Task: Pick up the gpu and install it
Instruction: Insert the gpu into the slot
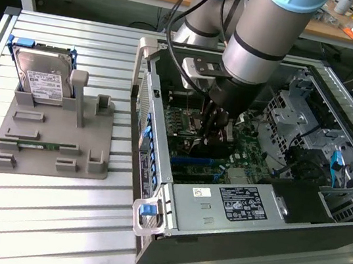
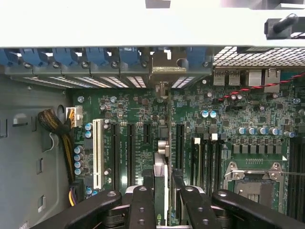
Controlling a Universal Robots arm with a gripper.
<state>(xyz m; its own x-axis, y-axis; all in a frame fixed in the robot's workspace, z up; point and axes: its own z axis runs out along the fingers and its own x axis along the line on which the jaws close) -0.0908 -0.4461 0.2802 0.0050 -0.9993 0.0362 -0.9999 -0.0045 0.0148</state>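
The gpu is seen edge-on, upright over the green motherboard inside the open computer case. Its silver bracket sits against the rear slot openings of the case. My gripper is shut on the gpu, one black finger on each side of its top edge. In the exterior view the gripper reaches down into the case, with the dark gpu below it among the expansion slots.
A silver hard drive in a blue frame stands in a grey holder at the exterior view's left, with a green memory stick lying flat. A white slot, yellow-black cables and the CPU socket flank the card.
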